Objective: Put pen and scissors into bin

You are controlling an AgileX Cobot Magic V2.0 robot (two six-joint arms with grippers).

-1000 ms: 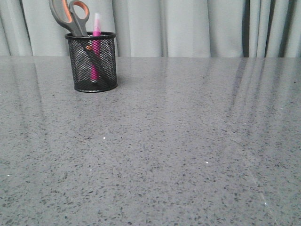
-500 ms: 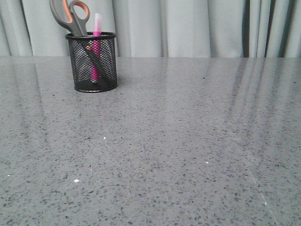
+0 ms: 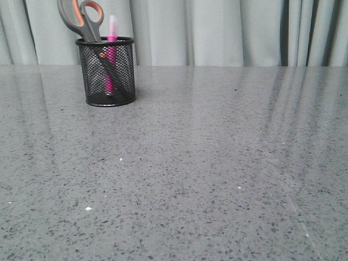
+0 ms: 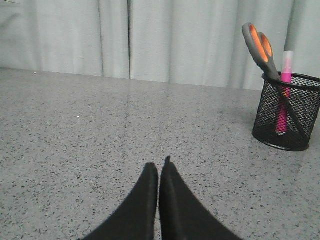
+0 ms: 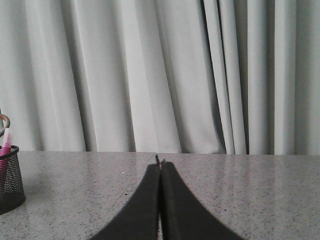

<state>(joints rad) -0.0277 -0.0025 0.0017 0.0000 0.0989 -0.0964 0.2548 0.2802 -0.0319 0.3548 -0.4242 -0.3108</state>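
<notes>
A wide grey speckled bench is shown in front of pale curtains. Near its far left corner a black mesh bin is set upright. The scissors are stood in it blades down, their grey and orange handles leaning out above the rim. The pink pen is stood beside them inside the bin, its whitish cap just above the rim.

Both items are judged to be in place, so the task appears done. What remains is best handled by keeping the arms low and well apart from the bin, so that it is not knocked over.

The left gripper is seen pressed together and empty, above bare bench. The right gripper is likewise pressed together, holding nothing.
</notes>
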